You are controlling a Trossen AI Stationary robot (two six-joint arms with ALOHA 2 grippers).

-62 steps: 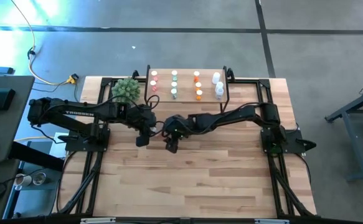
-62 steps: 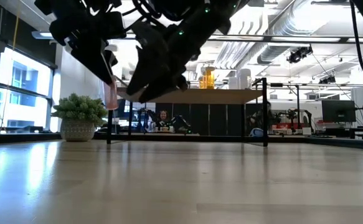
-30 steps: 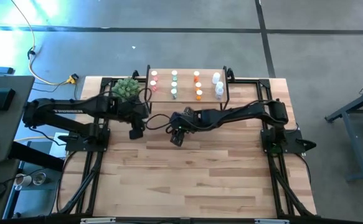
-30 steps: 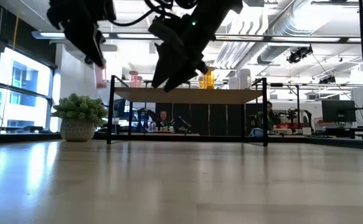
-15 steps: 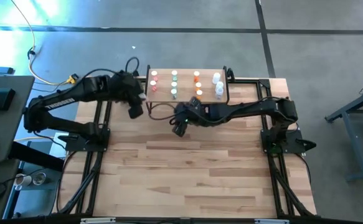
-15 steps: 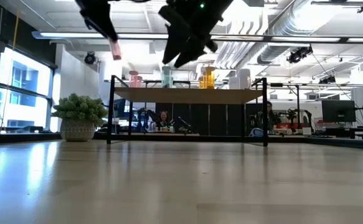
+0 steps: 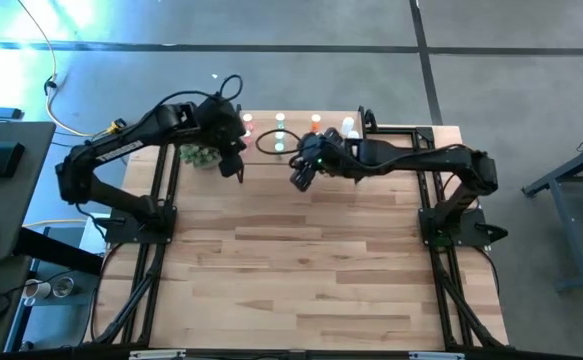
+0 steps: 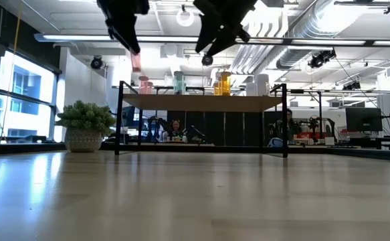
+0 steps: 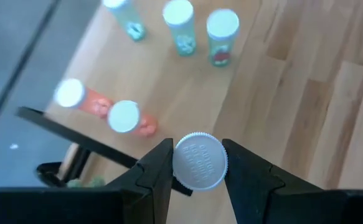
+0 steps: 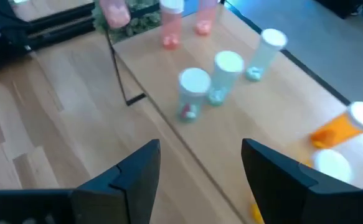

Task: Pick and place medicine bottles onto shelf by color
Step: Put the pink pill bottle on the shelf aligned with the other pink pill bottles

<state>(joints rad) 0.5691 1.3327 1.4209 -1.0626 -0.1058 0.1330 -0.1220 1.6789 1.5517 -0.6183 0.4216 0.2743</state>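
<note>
The left claw [image 9: 198, 163] is clamped on a pink medicine bottle [image 8: 136, 62] with a ribbed white cap, above the shelf's [image 8: 201, 104] left end. The right claw [image 10: 200, 165], fingers apart and empty, hangs over the pale wooden shelf at the slatted tabletop's [image 7: 311, 270] far edge, where green bottles [image 10: 193, 92] stand upright.

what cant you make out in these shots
- Held bottle: left wrist view shows only its cap between the left gripper fingers; body hidden.
- Shelf, high view: both arms cover part of it.
- Bottle labels, right wrist view: blurred.
- Right gripper: open, empty.
</note>
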